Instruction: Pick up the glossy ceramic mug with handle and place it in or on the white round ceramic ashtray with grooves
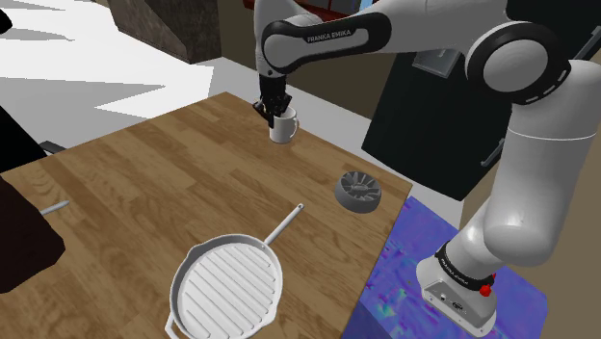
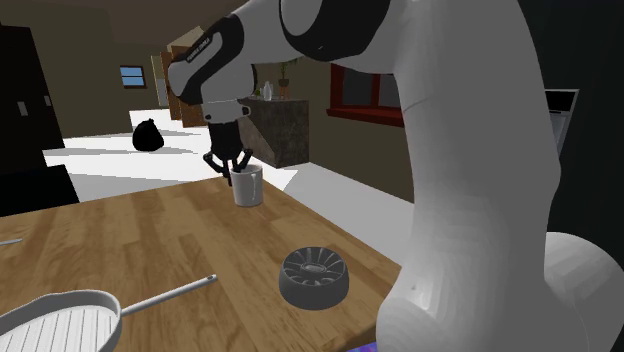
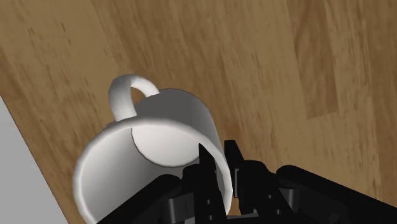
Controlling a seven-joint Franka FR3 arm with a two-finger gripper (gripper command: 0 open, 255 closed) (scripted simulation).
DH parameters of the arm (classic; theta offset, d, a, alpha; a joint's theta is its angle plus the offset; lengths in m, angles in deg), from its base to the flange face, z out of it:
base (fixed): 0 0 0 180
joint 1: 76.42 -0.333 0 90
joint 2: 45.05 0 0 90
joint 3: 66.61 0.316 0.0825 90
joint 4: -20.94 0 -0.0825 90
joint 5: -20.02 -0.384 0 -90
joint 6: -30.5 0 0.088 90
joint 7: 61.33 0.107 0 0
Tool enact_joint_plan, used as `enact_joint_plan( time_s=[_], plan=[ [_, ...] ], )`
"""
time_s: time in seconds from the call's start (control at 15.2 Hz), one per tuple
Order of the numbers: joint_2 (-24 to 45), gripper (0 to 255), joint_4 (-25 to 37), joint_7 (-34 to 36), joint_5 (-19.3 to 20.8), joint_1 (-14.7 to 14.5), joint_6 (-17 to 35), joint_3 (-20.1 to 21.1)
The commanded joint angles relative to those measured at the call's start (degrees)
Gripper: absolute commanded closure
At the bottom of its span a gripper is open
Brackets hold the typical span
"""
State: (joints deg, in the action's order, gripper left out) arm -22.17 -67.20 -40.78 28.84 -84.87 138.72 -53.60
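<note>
The mug (image 1: 283,125) stands upright near the table's (image 1: 144,193) far edge, in the upper middle of the shoulder view. The gripper (image 1: 273,111) pinches its wall at the rim, one finger inside and one outside, across from the handle. So thin and off-centre a hold on a glossy wall may slip, or let the mug swing when lifted. The ashtray (image 1: 357,190), right of centre, lies close to the table's edge, so a tilted release could topple the mug overboard.

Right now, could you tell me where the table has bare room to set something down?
The table is bare between the mug, ashtray and pan; it is crowded at the mug, under the gripper.
</note>
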Motion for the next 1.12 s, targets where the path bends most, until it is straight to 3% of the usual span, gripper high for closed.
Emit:
enact_joint_plan(
  time_s=[0.0,0.53,1.06],
  plan=[
    [-0.2,255,1.3,-0.2,-0.1,0.0,-1.5,0.0],
    [-0.8,255,5.8,-0.7,-0.4,-0.2,-6.6,0.2],
    [-21.2,255,-20.3,-2.6,-4.9,2.4,-0.3,0.6]
  ],
)
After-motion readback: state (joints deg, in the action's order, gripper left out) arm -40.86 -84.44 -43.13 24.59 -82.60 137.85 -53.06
